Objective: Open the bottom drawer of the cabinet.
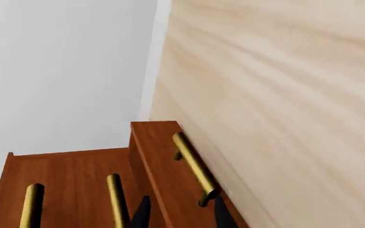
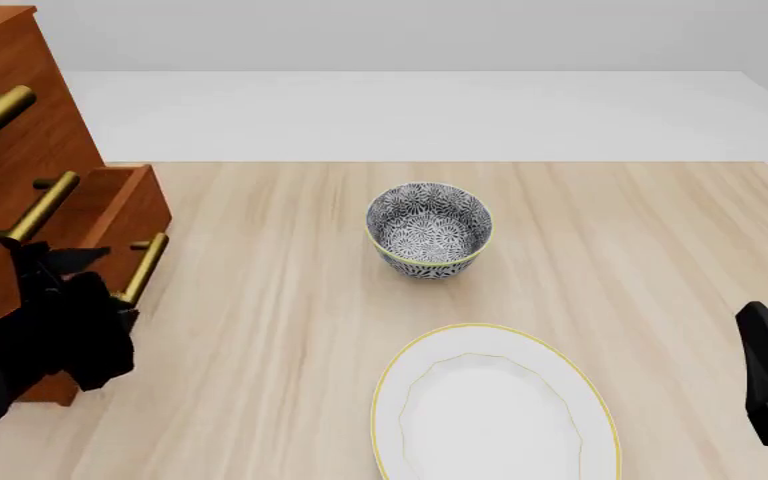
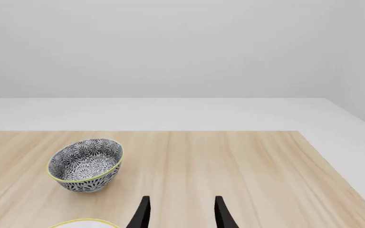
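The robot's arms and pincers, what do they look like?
Both arms are plain black and blocky, with no cables, stickers or markings showing. The left arm is a chunky dark shape beside the cabinet. The right pincer ends in two thin, black, pointed fingers; the left pincer has the same dark tips.

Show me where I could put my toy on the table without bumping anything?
Bare wood lies right of the bowl out to the table edge, and between the bowl and the cabinet. It is crowded at the cabinet, where the left gripper sits by the bottom drawer, and near the plate.
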Controlling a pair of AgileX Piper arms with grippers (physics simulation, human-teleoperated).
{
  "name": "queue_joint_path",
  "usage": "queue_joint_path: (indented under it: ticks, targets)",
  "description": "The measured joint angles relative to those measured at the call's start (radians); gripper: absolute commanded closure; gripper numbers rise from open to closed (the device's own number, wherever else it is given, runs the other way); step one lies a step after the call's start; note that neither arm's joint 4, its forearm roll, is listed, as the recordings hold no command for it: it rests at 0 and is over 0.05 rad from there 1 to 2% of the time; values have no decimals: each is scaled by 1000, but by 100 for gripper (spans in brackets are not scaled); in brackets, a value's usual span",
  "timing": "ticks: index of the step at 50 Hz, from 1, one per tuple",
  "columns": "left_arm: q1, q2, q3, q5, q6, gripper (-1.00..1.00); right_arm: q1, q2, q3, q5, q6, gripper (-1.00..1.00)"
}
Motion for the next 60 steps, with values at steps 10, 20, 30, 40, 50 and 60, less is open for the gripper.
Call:
queue_joint_path:
  ticks: [10, 20, 30, 40, 50, 60]
  targets:
    - [-38, -328, -27, 321, -28, -100, 0, 0, 0, 0, 0, -100]
    - [-110, -554, -180, 624, -225, -100, 0, 0, 0, 0, 0, -100]
    - [-138, -672, -290, 806, -437, -100, 0, 0, 0, 0, 0, -100]
    - [-130, -695, -360, 895, -638, -100, 0, 0, 0, 0, 0, -100]
    - [-93, -706, -396, 965, -834, -100, 0, 0, 0, 0, 0, -100]
    - [-65, -741, -421, 1030, -976, -100, 0, 0, 0, 0, 0, -100]
